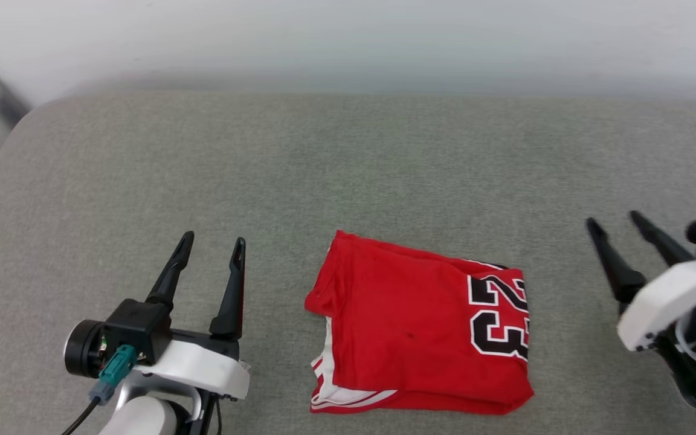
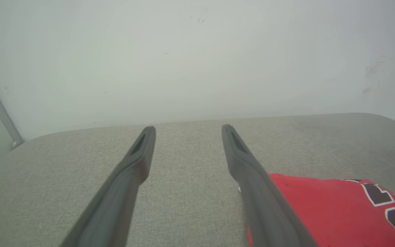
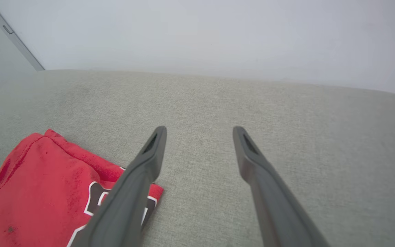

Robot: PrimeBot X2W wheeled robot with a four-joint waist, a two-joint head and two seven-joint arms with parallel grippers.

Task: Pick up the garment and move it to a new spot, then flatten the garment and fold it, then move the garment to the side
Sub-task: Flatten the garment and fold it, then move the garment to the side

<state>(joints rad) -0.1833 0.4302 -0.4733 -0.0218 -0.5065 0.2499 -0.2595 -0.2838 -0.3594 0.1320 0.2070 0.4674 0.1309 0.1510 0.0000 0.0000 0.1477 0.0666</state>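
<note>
Left gripper [image 1: 214,239], right gripper [image 1: 613,219] hanging empty, fingers spread apart; folded red jersey garment [image 1: 420,326] lying between both finger pairs.

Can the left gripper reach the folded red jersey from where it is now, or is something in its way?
Probably yes. The left gripper is open and sits just to the left of the garment, with nothing but bare grey cushion between them.

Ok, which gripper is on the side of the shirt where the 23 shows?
The right gripper: the black 23 on the garment lies toward it, while the left gripper flanks the plain red, white-trimmed end.
</note>
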